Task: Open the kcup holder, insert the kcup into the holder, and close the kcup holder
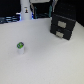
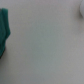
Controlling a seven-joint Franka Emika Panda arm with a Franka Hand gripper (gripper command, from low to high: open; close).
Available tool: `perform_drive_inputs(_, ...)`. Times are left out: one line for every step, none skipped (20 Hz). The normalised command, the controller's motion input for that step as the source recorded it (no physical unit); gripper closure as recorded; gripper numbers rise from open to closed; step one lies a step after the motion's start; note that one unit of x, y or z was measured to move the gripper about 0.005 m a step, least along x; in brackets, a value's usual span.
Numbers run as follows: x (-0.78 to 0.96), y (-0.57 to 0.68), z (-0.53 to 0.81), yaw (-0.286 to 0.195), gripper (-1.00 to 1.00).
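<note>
Two task objects sit on the white table (image 1: 40, 62), well apart from each other. One is the kcup (image 1: 20, 47), a small white cylinder with a green top, standing upright toward the exterior view's left with bare table all around it. Its green cap faces up and a darker spot shows at its middle, though the blur hides any detail. The other is the kcup holder (image 1: 64, 23), a black boxy unit with a flat top, set toward the exterior view's right and turned at an angle. Light patches mark its front, one above the other; the front looks flush, with no tray pulled out.

Behind them, at the far edge, stands a tall white bottle-like object (image 1: 25, 10) against a dark background.

The gripper can be made out at the top edge of the exterior view, above the black holder. The wrist view gives only blurred pale surface, a teal-green gripper finger at one edge and a pale rounded blur at a corner; only one of the fingers shows there, so I cannot tell how they are set.
</note>
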Motion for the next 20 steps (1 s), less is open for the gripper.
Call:
perform_drive_inputs(-0.21, 0.67, 0.13, -0.157, -1.00)
perform_drive_inputs(-0.23, 0.68, 0.13, -0.163, -1.00)
perform_drive_inputs(-0.24, 0.68, 0.13, -0.162, -1.00)
perform_drive_inputs(-0.24, 0.68, 0.13, -0.162, -1.00)
perform_drive_inputs(-0.24, 0.69, 0.13, -0.163, -1.00)
perform_drive_inputs(-0.25, 0.69, 0.12, -0.165, -1.00)
perform_drive_inputs(-0.25, 0.69, 0.12, -0.165, -1.00)
perform_drive_inputs(-0.26, 0.70, 0.12, -0.166, -1.00)
perform_drive_inputs(-0.25, 0.70, 0.12, -0.167, -1.00)
perform_drive_inputs(-0.24, 0.71, 0.09, -0.163, -1.00)
perform_drive_inputs(-0.24, 0.70, 0.08, -0.168, -1.00)
perform_drive_inputs(-0.23, 0.71, 0.06, -0.173, -1.00)
perform_drive_inputs(-0.21, 0.72, 0.02, -0.179, -1.00)
perform_drive_inputs(-0.19, 0.73, 0.01, -0.187, -1.00)
perform_drive_inputs(-0.19, 0.73, 0.02, -0.191, -1.00)
perform_drive_inputs(-0.19, 0.73, 0.02, -0.191, -1.00)
perform_drive_inputs(-0.19, 0.73, 0.02, -0.191, -1.00)
perform_drive_inputs(-0.20, 0.73, 0.02, -0.191, -1.00)
perform_drive_inputs(-0.21, 0.73, 0.01, -0.190, -1.00)
perform_drive_inputs(-0.24, 0.72, -0.03, -0.187, -1.00)
